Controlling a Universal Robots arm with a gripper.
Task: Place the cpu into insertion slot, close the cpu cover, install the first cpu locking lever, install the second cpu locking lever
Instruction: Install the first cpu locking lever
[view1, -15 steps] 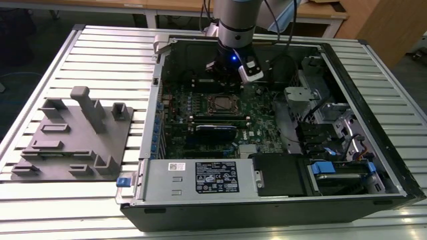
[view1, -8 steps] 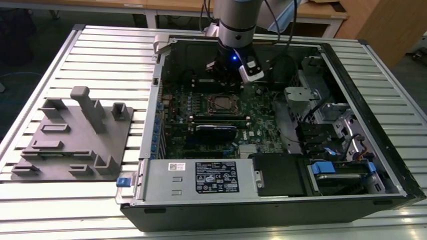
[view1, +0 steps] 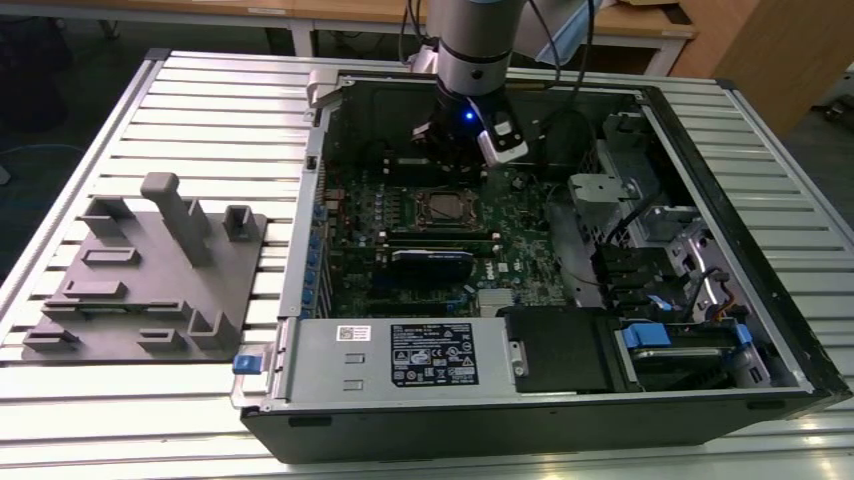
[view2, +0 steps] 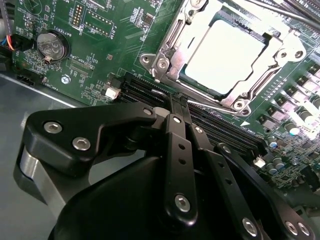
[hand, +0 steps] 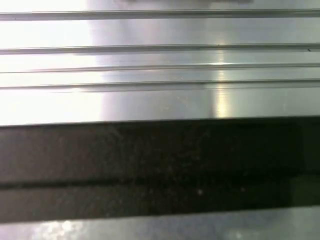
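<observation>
The small flat square cpu with its silvery-grey metal top (view2: 226, 56) sits in the insertion slot, the square metal-rimmed socket (view2: 165, 47) on the green circuit board (view2: 100, 30). The thin silvery cpu cover, a square metal frame with a window (view2: 260, 82), lies flat around the chip, whose top shows through the window. In the exterior view the same socket (view1: 442, 207) appears near the middle of the board, inside the open black computer case (view1: 747, 330) that lies on the ribbed metal worktop (view1: 200, 110).

The black end effector (view2: 176, 102) hangs just beside the socket, over the long narrow black card slots (view2: 145, 90) that run along one edge of it (apart from the chip, touching nothing that can be made out). Its fingers (view2: 180, 145) are pressed together, with nothing between them. In the exterior view the arm (view1: 470, 60) reaches down into the case from the far side, its wrist above the board just beyond the socket.

A round silver coin battery (view2: 51, 46) sits on the board well apart from the socket. On the worktop toward the exterior view's left rests a grey moulded fixture with upright posts (view1: 147, 270).
</observation>
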